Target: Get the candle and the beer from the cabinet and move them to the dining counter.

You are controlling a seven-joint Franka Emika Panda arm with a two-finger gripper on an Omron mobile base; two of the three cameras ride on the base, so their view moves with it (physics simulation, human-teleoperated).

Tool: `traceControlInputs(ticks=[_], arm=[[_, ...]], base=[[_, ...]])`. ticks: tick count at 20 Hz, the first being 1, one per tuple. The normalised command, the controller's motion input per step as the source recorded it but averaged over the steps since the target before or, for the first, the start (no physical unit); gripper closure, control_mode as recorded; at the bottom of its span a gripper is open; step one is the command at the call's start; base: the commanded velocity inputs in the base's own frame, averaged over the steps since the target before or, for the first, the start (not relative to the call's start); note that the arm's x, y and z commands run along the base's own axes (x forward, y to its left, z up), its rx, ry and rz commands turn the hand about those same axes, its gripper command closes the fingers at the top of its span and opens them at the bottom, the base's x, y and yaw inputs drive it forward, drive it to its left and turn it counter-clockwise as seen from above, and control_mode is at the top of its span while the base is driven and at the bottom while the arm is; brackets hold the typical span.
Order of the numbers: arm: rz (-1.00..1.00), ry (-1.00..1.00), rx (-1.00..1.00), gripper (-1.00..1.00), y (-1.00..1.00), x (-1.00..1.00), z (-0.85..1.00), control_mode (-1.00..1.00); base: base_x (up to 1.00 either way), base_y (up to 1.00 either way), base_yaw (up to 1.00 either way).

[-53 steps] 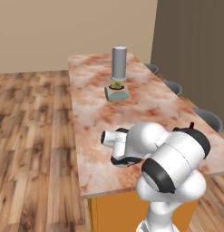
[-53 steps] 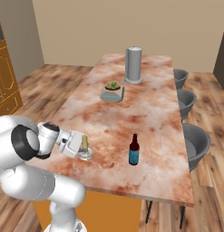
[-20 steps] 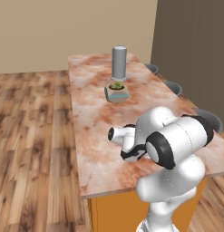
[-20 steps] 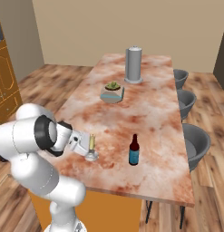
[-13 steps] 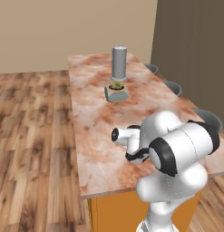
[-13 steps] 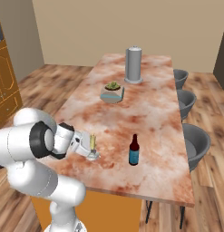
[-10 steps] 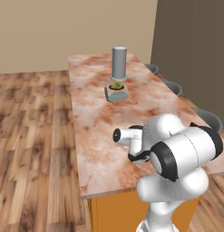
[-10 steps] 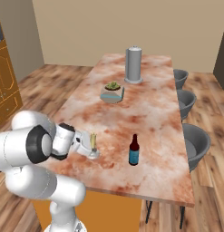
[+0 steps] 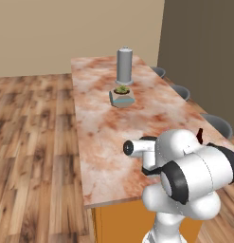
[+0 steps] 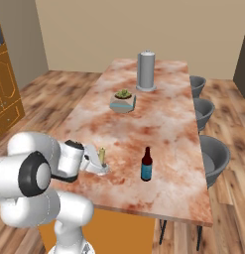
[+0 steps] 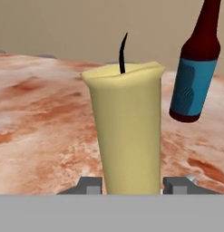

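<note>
The candle (image 10: 101, 157) is a pale olive-yellow cylinder with a thin dark wick, on a whitish dish. It is near the front left of the dining counter (image 10: 163, 129). My gripper (image 10: 96, 166) is shut on it from the left. In the hand view the candle (image 11: 127, 131) stands upright between my fingertips (image 11: 90, 185), just above the marble. Whether its dish touches the top, I cannot tell. The beer (image 10: 147, 165) stands upright on the counter, a short way right of the candle, and rises at the upper right of the hand view as well, the beer (image 11: 195, 77) tilted by the camera.
A tall grey cylinder (image 10: 146, 71) stands at the counter's far end, with a small potted plant (image 10: 123, 101) in front of it. Grey chairs (image 10: 213, 158) line the counter's right side. Orange cupboards (image 10: 5, 94) stand at far left across a wood floor.
My arm has swung sideways over the counter, carrying the candle a little to the right, closer to the beer. The beer, cylinder and plant have stayed put.
</note>
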Motion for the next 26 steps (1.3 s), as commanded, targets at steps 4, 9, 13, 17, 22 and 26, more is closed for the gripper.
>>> traceControlInputs(ticks=[4,9,13,17,22,26], arm=[[0.0,-0.14,0.03,1.0,0.04,-0.23,-0.53,-1.0],[0.0,-0.1,0.02,1.0,0.08,-0.19,-0.52,-1.0],[0.0,-0.08,0.0,-1.0,0.24,-0.18,-0.6,-1.0],[-0.02,-0.12,0.0,-1.0,0.31,-0.23,-0.58,-1.0],[-0.04,-0.16,0.0,-1.0,0.23,-0.3,-0.53,-1.0],[-0.05,-0.21,0.0,-1.0,0.16,-0.31,-0.45,-1.0]], base=[[0.0,0.0,0.0],[0.0,0.0,0.0],[0.0,0.0,0.0],[0.0,0.0,0.0],[0.0,0.0,0.0],[0.0,0.0,0.0]])
